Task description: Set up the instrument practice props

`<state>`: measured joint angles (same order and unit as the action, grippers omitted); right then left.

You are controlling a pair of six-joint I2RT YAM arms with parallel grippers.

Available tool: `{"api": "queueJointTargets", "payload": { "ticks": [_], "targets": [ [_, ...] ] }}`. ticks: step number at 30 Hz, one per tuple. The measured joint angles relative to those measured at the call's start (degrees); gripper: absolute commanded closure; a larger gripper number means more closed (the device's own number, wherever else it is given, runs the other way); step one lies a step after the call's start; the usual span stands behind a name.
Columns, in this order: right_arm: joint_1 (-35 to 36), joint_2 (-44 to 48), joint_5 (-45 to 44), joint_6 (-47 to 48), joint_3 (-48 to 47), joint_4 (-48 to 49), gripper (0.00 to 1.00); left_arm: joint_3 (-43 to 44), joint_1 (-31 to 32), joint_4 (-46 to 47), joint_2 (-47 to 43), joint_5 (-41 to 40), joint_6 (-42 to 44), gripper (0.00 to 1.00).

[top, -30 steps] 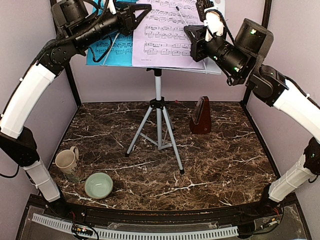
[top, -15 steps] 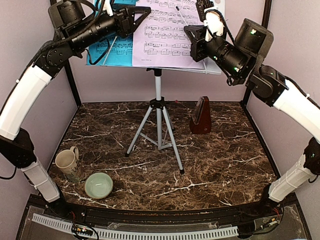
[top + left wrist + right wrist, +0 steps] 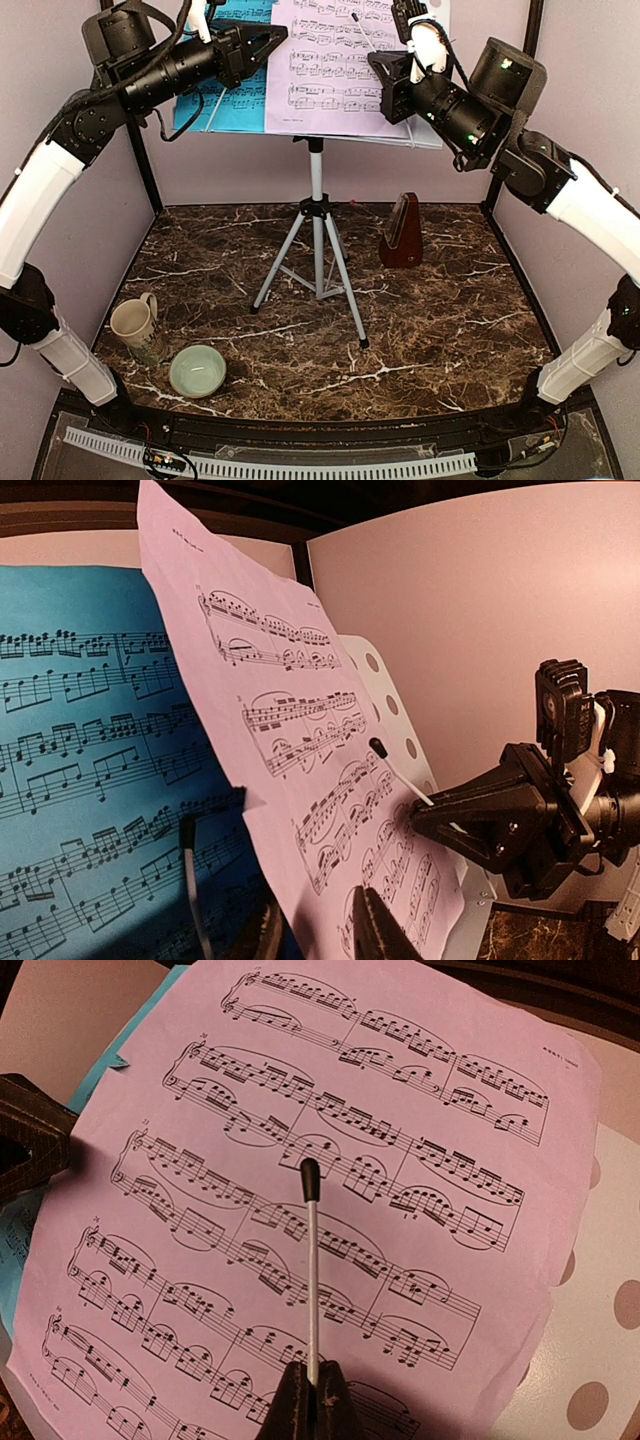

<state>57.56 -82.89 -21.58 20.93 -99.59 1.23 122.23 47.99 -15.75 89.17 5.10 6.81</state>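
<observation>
The right gripper (image 3: 312, 1390) clamps the thin rod (image 3: 312, 1270) lying over the pink page (image 3: 420, 1100). The left gripper (image 3: 318, 928), jaws parted, straddles that page's left edge

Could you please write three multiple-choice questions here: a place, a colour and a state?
1. The metronome stands: A) right of the tripod; B) left of the tripod; C) on the stand's desk.
2. The front sheet-music page is: A) blue; B) pink; C) white.
3. The right gripper is: A) wide open; B) shut, empty; C) shut on the thin black-tipped rod.
Answers: A, it stands past the right leg; B, the pink page overlaps the blue page; C, it pinches the rod.
</observation>
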Motion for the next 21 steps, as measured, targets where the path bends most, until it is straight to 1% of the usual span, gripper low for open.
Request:
{"api": "queueJointTargets", "payload": {
  "ticks": [4,7,21],
  "targets": [
    [0.0,0.0,0.0,0.02,0.04,0.04,1.0,-1.18,0.0,0.24,-0.79,0.0,-0.11,0.94],
    [-0.04,0.0,0.0,0.02,0.09,0.11,1.0,-1.29,0.0,0.44,-0.83,0.07,-0.42,1.0],
    [-0.22,0.0,0.37,0.02,0.17,0.26,1.0,-1.33,-0.15,1.18,-0.44,1.18,-2.01,1.0]
  ]
}}
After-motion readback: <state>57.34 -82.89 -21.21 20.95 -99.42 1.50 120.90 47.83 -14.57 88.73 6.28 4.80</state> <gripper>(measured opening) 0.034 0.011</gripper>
